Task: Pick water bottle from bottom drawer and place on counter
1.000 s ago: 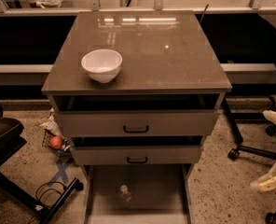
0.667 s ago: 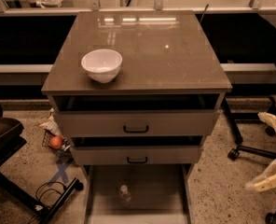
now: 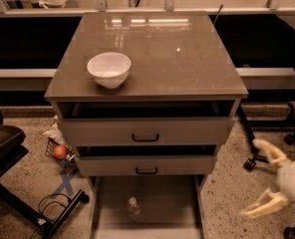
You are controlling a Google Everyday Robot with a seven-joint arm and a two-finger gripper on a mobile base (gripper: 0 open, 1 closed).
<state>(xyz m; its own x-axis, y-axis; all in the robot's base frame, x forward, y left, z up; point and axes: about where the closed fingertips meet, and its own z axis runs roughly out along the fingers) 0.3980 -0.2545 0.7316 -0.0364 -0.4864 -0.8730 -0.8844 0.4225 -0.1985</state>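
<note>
Cream tool (image 3: 251, 179) lower right; white bowl (image 3: 109, 69)

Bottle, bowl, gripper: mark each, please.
Bottle (image 3: 133, 208), camera view, on its body.
Bowl (image 3: 109, 68), camera view, on its inner wall.
Gripper (image 3: 252, 179), camera view, lower right, midway between its open jaws.

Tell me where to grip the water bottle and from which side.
Grip the water bottle by its body below the cap, from above and in front: it seems to stand upright in the bottom drawer, with the upper drawers close behind. The gripper, open, hangs off to their right.
</note>
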